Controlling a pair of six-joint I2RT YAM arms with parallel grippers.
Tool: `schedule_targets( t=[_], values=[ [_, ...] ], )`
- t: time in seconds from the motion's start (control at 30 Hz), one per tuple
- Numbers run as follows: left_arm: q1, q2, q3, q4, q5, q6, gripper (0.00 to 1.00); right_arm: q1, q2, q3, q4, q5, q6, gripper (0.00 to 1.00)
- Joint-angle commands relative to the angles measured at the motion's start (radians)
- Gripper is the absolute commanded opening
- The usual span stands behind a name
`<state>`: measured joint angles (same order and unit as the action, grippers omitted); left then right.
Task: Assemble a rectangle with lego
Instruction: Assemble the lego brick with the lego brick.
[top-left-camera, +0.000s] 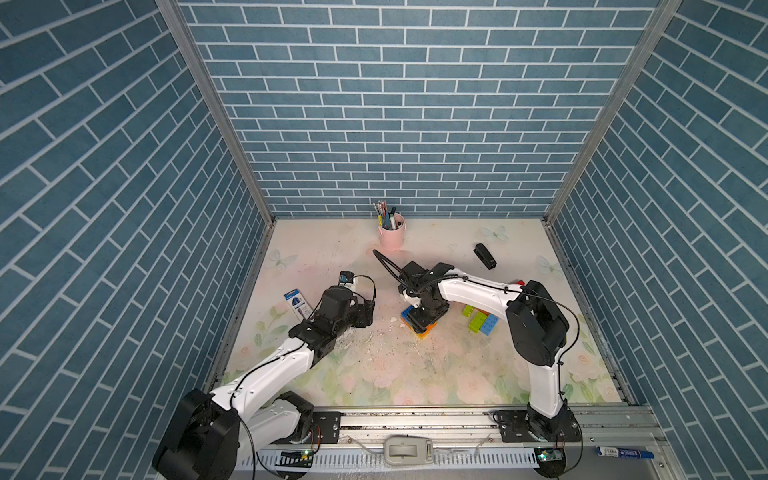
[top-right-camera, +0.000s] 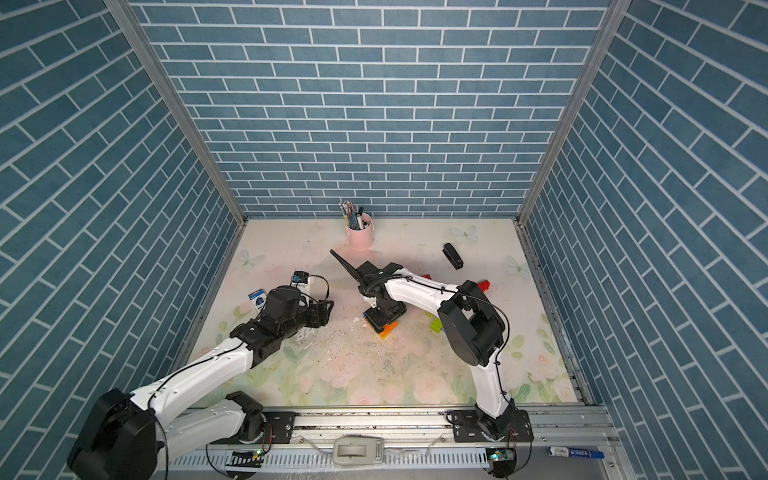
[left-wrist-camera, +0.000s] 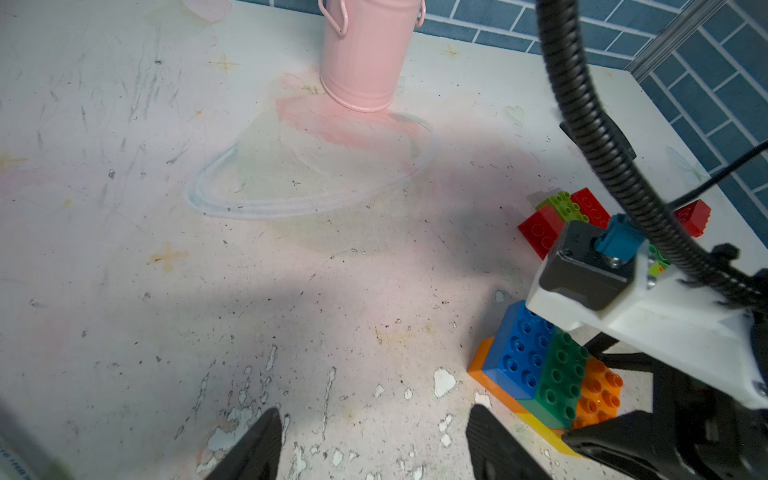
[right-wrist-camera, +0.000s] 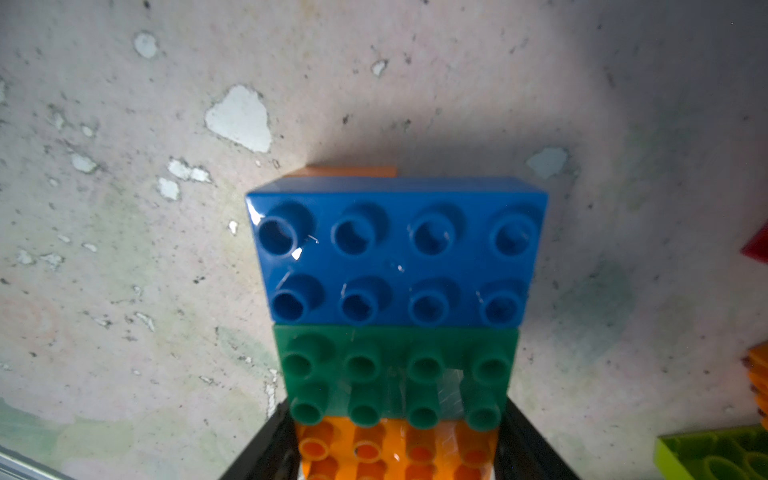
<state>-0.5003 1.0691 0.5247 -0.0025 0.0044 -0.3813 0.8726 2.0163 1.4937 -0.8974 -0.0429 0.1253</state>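
Note:
A lego stack stands mid-table: a blue brick (right-wrist-camera: 395, 249), a green brick (right-wrist-camera: 395, 370) and an orange brick (right-wrist-camera: 395, 453) side by side on an orange and yellow lower layer (left-wrist-camera: 544, 432). My right gripper (right-wrist-camera: 397, 415) points straight down over the stack (top-left-camera: 424, 331), its two fingers pressed against the ends of the orange brick. Loose lime and blue bricks (top-left-camera: 482, 323) lie to the right, and red ones (left-wrist-camera: 540, 232) lie behind. My left gripper (left-wrist-camera: 374, 440) hovers open and empty just left of the stack, also seen in a top view (top-right-camera: 328, 311).
A pink cup of pens (top-left-camera: 392, 235) stands at the back centre. A black stapler (top-left-camera: 485, 255) lies at the back right. A blue and white box (top-left-camera: 297, 305) lies beside my left arm. The right arm's cable (left-wrist-camera: 582, 104) arches over the stack.

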Motion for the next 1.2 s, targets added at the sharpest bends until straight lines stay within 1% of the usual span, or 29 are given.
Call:
schedule_targets(
  t=[0.0,0.07,0.13,0.37,0.43,0.6,0.7,0.8,0.87,1.07,1.17],
  values=[
    [0.007,-0.017,-0.005,-0.006,0.003,0.007,0.72,0.006,0.109,-0.061,0.040,0.097,0.008,0.03],
    [0.007,-0.017,0.000,-0.010,0.005,0.007,0.72,0.005,0.101,-0.041,0.011,0.086,-0.006,0.17],
    [0.008,-0.020,0.004,-0.012,0.006,0.004,0.72,0.006,0.099,-0.021,-0.010,0.083,-0.018,0.26],
    [0.007,-0.041,0.008,-0.027,0.006,0.005,0.72,0.006,0.078,-0.004,-0.018,0.095,-0.030,0.44],
    [0.008,-0.043,0.009,-0.029,0.008,0.005,0.72,0.006,0.070,0.004,-0.022,0.092,-0.033,0.52],
    [0.007,-0.040,0.013,-0.030,0.011,0.002,0.72,0.006,0.053,0.024,-0.041,0.074,-0.042,0.66],
    [0.007,-0.038,0.012,-0.027,0.013,0.003,0.72,0.006,0.050,0.029,-0.053,0.067,-0.049,0.76],
    [0.008,-0.039,0.012,-0.027,0.014,0.001,0.72,0.006,0.049,0.031,-0.054,0.062,-0.049,0.83],
    [0.008,-0.041,0.012,-0.029,0.014,0.001,0.72,0.005,0.043,0.040,-0.057,0.062,-0.047,0.85],
    [0.008,-0.042,0.019,-0.031,0.013,0.005,0.72,0.006,-0.039,0.081,-0.076,0.064,-0.012,0.86],
    [0.008,-0.033,0.027,-0.030,0.013,0.003,0.72,0.005,-0.095,0.083,-0.078,0.057,0.036,0.87]
  ],
)
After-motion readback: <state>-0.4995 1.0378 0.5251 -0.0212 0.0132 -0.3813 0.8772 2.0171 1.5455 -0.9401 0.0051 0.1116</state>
